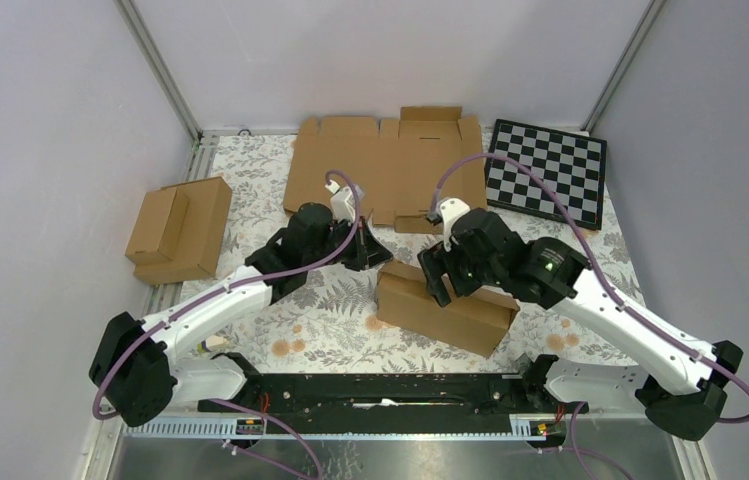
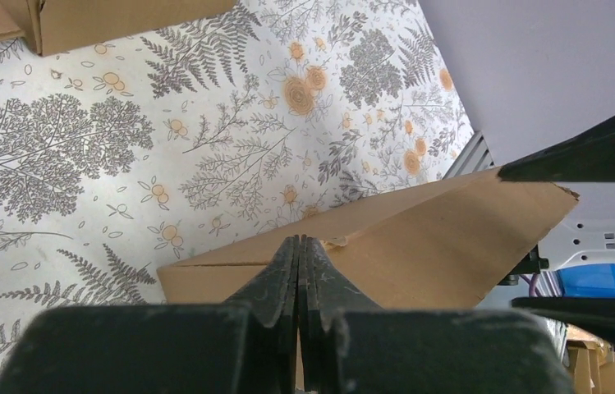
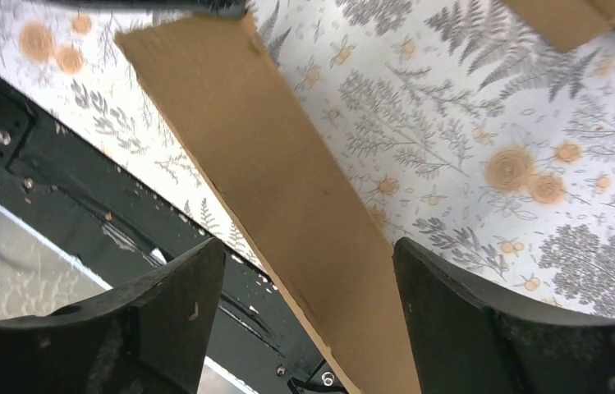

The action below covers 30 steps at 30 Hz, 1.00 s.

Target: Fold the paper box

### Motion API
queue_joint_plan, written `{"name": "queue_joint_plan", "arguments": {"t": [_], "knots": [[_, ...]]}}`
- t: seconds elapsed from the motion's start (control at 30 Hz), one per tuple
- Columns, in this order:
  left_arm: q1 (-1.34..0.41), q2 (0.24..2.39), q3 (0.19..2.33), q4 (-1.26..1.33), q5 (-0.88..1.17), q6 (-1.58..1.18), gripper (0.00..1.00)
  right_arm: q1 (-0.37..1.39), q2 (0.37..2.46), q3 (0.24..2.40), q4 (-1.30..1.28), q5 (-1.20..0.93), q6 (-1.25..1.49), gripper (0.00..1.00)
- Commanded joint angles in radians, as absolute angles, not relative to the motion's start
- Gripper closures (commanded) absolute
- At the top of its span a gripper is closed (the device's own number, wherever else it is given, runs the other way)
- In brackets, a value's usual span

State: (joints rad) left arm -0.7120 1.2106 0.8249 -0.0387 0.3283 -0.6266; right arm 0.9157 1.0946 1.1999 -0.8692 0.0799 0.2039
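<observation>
So the paper box [image 1: 445, 310] is sitting on the fern-print tablecloth [image 1: 320, 320] between the two arms, a bit crooked. Its long front wall faces the arm bases. The right gripper [image 3: 308, 246] hangs over the box's top, toward the back edge, and it's wide open. Its own wrist camera shows the fingers [image 3: 172, 320] spread well apart, with a long brown panel of the box running through the gap between them. As far as I can see, neither finger touches the cardboard. The left gripper [image 2: 299, 240] is the opposite, with its fingers pressed flat together and the tips right up at the box's left end. A box panel slopes away just past the tips. I don't see any cardboard between them, so it looks closed on nothing, though the very tip is so tight to the edge that I can't tell if it's actually touching. Beyond both grippers, at the back of the table, lies a wide flat cardboard blank [image 1: 390, 170] with notched edges. A black-and-white checkerboard [image 1: 547, 172] sits beyond the right gripper, off to its right. Well off to the left of the left gripper, by the table's side edge, are two smaller brown boxes [image 1: 178, 230] joined together.
</observation>
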Motion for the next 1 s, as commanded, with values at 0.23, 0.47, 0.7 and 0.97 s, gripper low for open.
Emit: {"name": "queue_joint_plan", "arguments": {"t": [0.23,0.47,0.7,0.97], "knots": [[-0.699,1.187,0.800,-0.063,0.329,-0.622,0.95,0.918,1.003,1.311,-0.962,0.147,0.301,0.14],[-0.695,1.124,0.980,-0.216,0.286,-0.586,0.81,0.919,0.954,1.334,-1.027,0.306,0.423,0.69],[-0.702,1.065,0.957,-0.226,0.430,-0.650,1.00,0.919,0.903,1.322,-1.218,0.476,0.645,1.00],[-0.735,1.033,0.798,-0.149,0.485,-0.707,1.00,0.919,0.802,1.161,-1.229,0.377,0.760,1.00]]}}
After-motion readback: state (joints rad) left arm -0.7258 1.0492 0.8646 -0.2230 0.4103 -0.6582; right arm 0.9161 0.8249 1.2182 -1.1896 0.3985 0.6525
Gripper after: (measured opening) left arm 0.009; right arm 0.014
